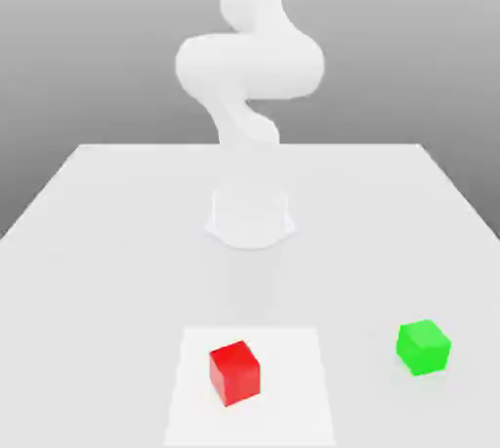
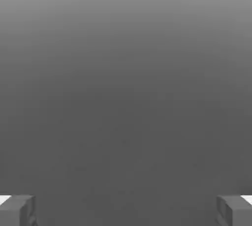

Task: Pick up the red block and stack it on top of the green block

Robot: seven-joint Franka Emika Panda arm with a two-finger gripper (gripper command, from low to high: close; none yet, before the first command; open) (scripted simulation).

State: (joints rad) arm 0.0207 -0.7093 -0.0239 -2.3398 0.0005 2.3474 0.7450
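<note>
Sitting on a pale square patch (image 1: 293, 407) near the table's (image 1: 107, 231) front edge, the red block (image 1: 234, 373) is a small bright cube with smooth matte faces, turned slightly so one corner edge faces the camera; no writing, label or mark can be read on it. The green block (image 1: 423, 346), about the same size and equally plain, rests on the table well apart, toward the exterior view's right. The gripper (image 2: 126, 210) is spread wide, its grey fingertips (image 2: 19, 210) holding nothing.

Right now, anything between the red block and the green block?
Nothing. In the exterior view, bare table separates the red block from the green block.
</note>
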